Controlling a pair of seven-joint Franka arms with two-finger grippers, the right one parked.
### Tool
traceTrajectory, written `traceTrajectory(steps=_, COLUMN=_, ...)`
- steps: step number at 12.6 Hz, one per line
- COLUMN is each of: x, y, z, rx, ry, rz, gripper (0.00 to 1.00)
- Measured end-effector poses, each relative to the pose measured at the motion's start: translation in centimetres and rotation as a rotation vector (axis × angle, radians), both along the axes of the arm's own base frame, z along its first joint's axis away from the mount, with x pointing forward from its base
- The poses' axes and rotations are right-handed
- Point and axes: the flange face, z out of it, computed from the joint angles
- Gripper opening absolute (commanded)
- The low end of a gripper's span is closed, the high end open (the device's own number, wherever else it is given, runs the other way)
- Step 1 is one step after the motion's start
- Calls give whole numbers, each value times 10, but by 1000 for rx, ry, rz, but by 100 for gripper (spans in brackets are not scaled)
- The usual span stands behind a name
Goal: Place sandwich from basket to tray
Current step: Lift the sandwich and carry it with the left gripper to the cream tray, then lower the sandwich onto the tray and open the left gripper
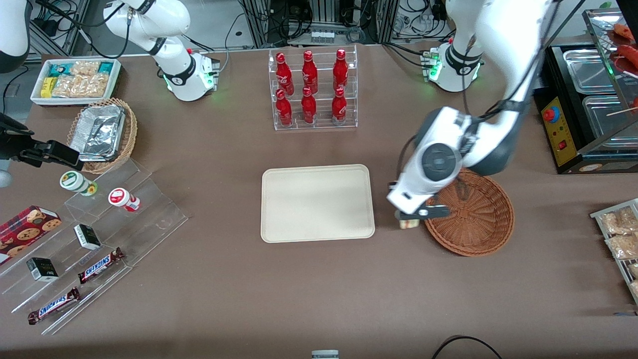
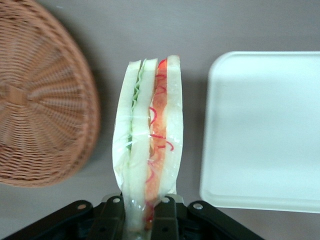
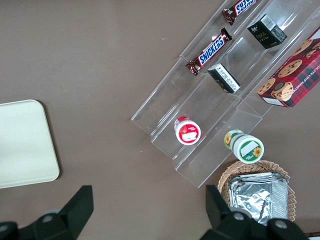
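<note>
My left gripper point(image 1: 409, 217) hangs over the bare table between the reddish-brown wicker basket point(image 1: 476, 222) and the cream tray point(image 1: 317, 203). It is shut on the sandwich point(image 2: 150, 135), a plastic-wrapped wedge of white bread with red, pink and green filling, held by its narrow end between the black fingers point(image 2: 114, 220). In the front view the sandwich point(image 1: 408, 223) peeks out below the wrist, beside the basket's rim. The basket point(image 2: 40, 100) holds nothing that I can see. The tray point(image 2: 265, 130) is bare.
A clear rack of red bottles point(image 1: 312, 89) stands farther from the front camera than the tray. A clear stepped stand with snack bars and cups point(image 1: 94, 239) and a tan basket of foil trays point(image 1: 102, 133) lie toward the parked arm's end. A black warmer point(image 1: 588, 109) stands toward the working arm's end.
</note>
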Motion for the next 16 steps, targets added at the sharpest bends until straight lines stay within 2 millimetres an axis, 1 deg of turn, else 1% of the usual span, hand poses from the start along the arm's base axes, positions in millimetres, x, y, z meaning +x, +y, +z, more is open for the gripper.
traceTrajectory(steps=1, x=-2, y=-24, z=-5, rx=-4, ry=3, rz=-14, gripper=0)
traceTrajectory(steps=4, x=-12, y=-84, z=-23, rx=-10, ry=-1, rz=-11, gripper=0)
traceTrajectory(steps=7, x=-24, y=-138, z=-36, rx=-22, ry=-26, rz=42, gripper=0)
traceTrajectory(steps=9, x=-35, y=-172, z=-52, rx=-52, ry=-59, rz=83, gripper=0)
traceTrajectory(steps=11, x=-47, y=-197, z=-69, rx=-77, ry=-81, rz=109, gripper=0)
traceTrajectory(steps=13, x=-56, y=-214, z=-83, rx=-81, ry=-80, rz=114, gripper=0)
traceTrajectory(steps=14, x=-59, y=-219, z=-88, rx=-81, ry=-77, rz=111, gripper=0)
traceTrajectory(steps=16, x=-62, y=-223, z=-92, rx=-78, ry=-73, rz=107, gripper=0)
